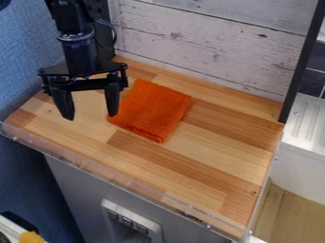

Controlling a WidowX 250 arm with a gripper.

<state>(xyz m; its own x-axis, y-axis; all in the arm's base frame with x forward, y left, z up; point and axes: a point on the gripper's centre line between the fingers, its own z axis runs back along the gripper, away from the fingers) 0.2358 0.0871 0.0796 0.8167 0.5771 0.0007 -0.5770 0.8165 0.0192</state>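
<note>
The wide-open, empty hand [90, 116] hangs beside a near-square orange cloth [152, 110], lying aslant.

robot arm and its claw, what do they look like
The arm is black, with a rounded lower section and a thin dark cable looping beside it. The claw is black too: a wide crossbar with two chunky, tapering fingers.

prob. toy kitchen mock-up, wood ctr [222, 152], plank backsplash [209, 47], gray cab. front [73, 190], dk. tiles [315, 81] at rt.
</note>
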